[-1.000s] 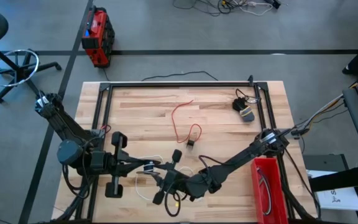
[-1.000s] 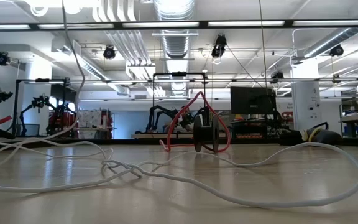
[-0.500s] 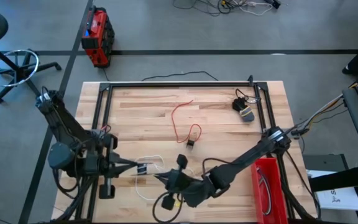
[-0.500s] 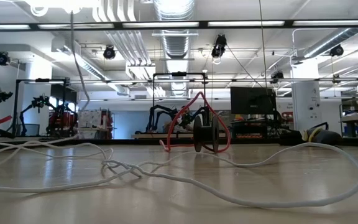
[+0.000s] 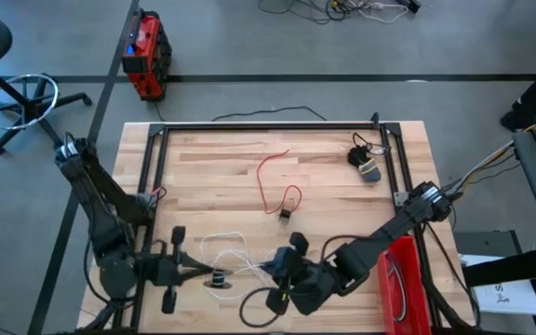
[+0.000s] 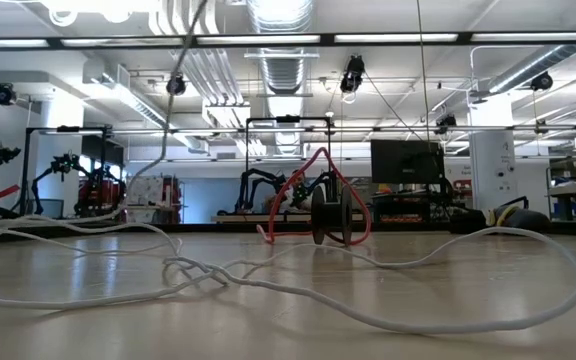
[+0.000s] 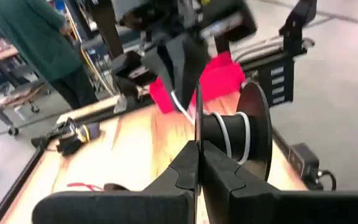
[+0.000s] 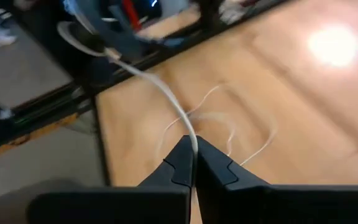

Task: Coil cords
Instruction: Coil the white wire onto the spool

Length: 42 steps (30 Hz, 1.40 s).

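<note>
White cord (image 5: pixel 223 249) lies in loose loops on the wooden table (image 5: pixel 221 177) near its front edge, between the two arms, and part of it is wound onto a small black spool (image 7: pixel 238 138). From where I stand, the left gripper (image 5: pixel 210 275) has its fingers clenched on the flange of that spool, just beside the loops. The right gripper (image 5: pixel 270 271) faces it from close by, its fingers (image 8: pixel 211 167) pinched tight on the white cord, which runs taut from them toward the spool. Farther back, mid-table, the red cord (image 5: pixel 273 179) sprawls in an open loop with its small dark spool (image 5: pixel 286 215) at the near end. A black cord (image 5: pixel 365 160) sits bundled by the far right corner. A red bin (image 5: pixel 404 284) sits just inside the right edge.
</note>
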Each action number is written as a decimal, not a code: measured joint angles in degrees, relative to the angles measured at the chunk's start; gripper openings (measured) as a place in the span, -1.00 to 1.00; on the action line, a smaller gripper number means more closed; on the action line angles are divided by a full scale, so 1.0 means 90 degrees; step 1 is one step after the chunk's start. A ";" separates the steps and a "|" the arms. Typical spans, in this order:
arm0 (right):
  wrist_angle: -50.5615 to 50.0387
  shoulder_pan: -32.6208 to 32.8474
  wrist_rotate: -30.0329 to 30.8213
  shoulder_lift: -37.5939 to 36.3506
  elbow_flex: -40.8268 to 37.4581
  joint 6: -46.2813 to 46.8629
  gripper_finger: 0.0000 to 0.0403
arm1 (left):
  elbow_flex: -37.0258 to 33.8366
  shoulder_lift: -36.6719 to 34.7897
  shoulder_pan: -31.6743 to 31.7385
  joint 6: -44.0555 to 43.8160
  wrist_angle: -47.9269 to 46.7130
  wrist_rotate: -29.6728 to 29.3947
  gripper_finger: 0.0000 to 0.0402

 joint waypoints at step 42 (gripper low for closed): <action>0.0564 -0.0067 0.1039 0.0707 0.0002 0.0053 -0.85 | 0.0038 0.1802 0.2762 -0.2437 0.1883 0.0725 -1.00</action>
